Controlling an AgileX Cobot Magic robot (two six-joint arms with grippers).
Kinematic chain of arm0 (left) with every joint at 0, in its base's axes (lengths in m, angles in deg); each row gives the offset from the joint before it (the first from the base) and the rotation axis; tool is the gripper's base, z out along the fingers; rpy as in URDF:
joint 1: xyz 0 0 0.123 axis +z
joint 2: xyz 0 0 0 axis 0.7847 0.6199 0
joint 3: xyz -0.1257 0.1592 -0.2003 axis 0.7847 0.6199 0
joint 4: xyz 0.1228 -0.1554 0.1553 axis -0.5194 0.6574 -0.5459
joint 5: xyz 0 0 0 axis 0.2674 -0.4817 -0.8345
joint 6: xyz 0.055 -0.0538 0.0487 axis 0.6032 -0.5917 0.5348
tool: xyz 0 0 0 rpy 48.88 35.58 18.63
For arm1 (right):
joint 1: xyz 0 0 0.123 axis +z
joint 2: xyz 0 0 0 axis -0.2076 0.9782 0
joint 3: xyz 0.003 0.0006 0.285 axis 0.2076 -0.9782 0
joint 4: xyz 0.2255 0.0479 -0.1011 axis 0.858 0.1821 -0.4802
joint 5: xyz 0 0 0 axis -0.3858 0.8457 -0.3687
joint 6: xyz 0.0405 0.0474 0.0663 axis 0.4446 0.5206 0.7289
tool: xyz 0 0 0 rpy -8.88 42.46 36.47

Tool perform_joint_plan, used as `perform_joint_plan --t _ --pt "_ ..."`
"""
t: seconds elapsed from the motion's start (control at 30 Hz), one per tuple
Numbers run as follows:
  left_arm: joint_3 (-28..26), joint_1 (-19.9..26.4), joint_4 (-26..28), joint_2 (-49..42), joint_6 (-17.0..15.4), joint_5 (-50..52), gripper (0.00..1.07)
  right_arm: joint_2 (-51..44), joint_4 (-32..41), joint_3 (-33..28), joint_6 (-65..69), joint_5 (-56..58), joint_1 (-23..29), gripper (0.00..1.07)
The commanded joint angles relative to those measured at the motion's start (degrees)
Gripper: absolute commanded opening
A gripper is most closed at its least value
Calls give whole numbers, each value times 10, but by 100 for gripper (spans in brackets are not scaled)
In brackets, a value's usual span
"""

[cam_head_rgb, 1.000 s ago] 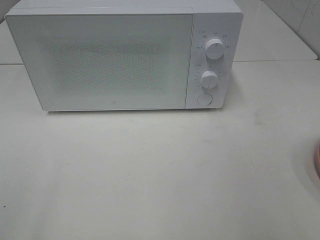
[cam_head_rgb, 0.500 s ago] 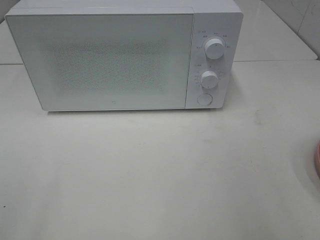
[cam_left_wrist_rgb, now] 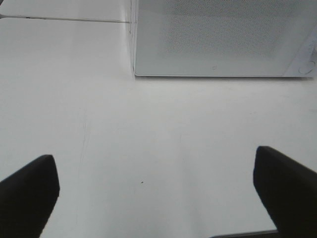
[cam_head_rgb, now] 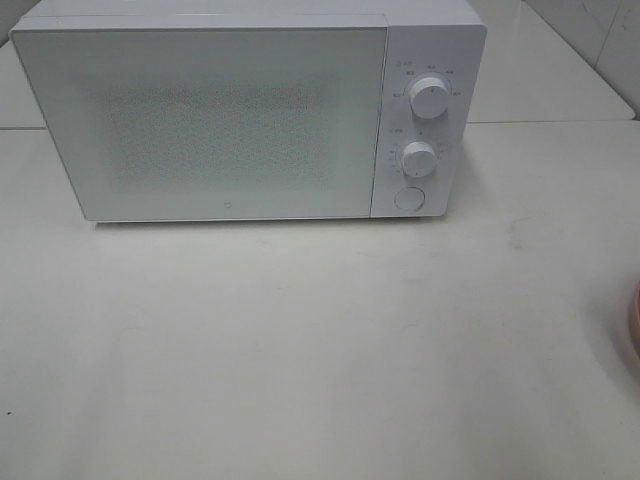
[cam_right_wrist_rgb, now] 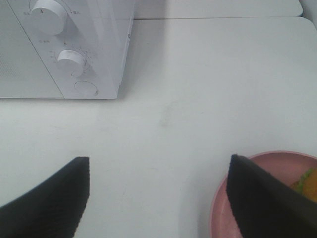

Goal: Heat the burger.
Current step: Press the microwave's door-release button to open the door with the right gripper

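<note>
A white microwave [cam_head_rgb: 200,110] stands shut at the far side of the pale worktop [cam_head_rgb: 300,350]. On its right panel are two knobs [cam_head_rgb: 428,100] and a round button [cam_head_rgb: 408,198]. A pink plate [cam_right_wrist_rgb: 285,163] sits near the right edge.

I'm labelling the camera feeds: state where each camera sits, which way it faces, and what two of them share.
Exterior high: mounted high, looking down at the microwave front and the table; no arm shows.
Left wrist: on the left arm, facing the microwave door; the open left gripper frames it.
Right wrist: on the right arm, facing the knobs; the open right gripper shows, with the pink plate and burger beside one finger.
Shared: exterior high and right wrist both catch the pink plate.
</note>
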Motion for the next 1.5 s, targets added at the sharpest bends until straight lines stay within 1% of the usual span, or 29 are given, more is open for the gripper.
perform_joint_plan --t 0.03,0.1,0.17,0.2,0.27,0.3,0.4,0.57,0.6,0.63,0.8,0.83,0.9,0.97,1.0,1.03,1.1,1.13,1.17,1.2,1.23,1.27,1.3,1.33,1.37,1.4,1.43,1.47,1.5 --pt "2 2 2 -14 3 5 100 23 -1 -3 -8 -34 -4 75" --pt "2 2 2 -14 3 5 100 57 2 -3 -8 -69 -4 75" --pt "2 2 2 -14 3 5 100 66 2 -3 -8 -79 -4 75" --pt "2 2 2 -14 3 5 100 87 2 -3 -8 -103 -4 75" --pt "2 2 2 -14 3 5 100 97 2 -3 -8 -117 -4 75" --pt "2 2 2 -14 3 5 100 116 2 -3 -8 -148 -4 75" --pt "2 2 2 -14 3 5 100 138 2 -3 -8 -174 -4 75" --pt "2 2 2 -14 3 5 100 198 2 -3 -8 -262 -4 75" --pt "2 2 2 -14 3 5 100 198 2 -3 -8 -262 -4 75" --pt "2 2 2 -14 3 5 100 219 2 -3 -8 -293 -4 75" --pt "2 2 2 -14 3 5 100 256 2 -3 -8 -352 -4 75" --pt "2 2 2 -14 3 5 100 274 2 -3 -8 -384 -4 75" --pt "2 2 2 -14 3 5 100 284 2 -3 -8 -401 -4 75" --pt "2 2 2 -14 3 5 100 310 2 -7 -8 -445 -3 75" --pt "2 2 2 -14 3 5 100 310 2 -7 -8 -445 -3 75" --pt "2 2 2 -14 3 5 100 328 15 -19 -12 -496 5 75" --pt "2 2 2 -14 3 5 100 335 26 -28 -17 -520 9 75" --pt "2 2 2 -14 3 5 100 349 62 -47 -41 -586 23 75" --pt "2 2 2 -14 3 5 100 358 88 -58 -60 -617 33 75" --pt "2 2 2 -14 3 5 100 358 88 -58 -60 -617 33 75" --pt "2 2 2 -14 3 5 100 374 147 -74 -103 -661 53 75" --pt "2 2 2 -14 3 5 100 381 176 -81 -125 -681 66 75" --pt "2 2 2 -14 3 5 100 381 176 -81 -125 -681 66 75" --pt "2 2 2 -14 3 5 100 394 223 -91 -163 -712 90 75" --pt "2 2 2 -14 3 5 100 399 243 -93 -180 -723 104 75" --pt "2 2 2 -14 3 5 100 399 243 -93 -180 -723 104 75" --pt "2 2 2 -14 3 5 100 412 285 -97 -215 -752 133 75" --pt "2 2 2 -14 3 5 100 419 304 -97 -227 -763 145 75" --pt "2 2 2 -14 3 5 100 419 304 -97 -227 -763 145 75"
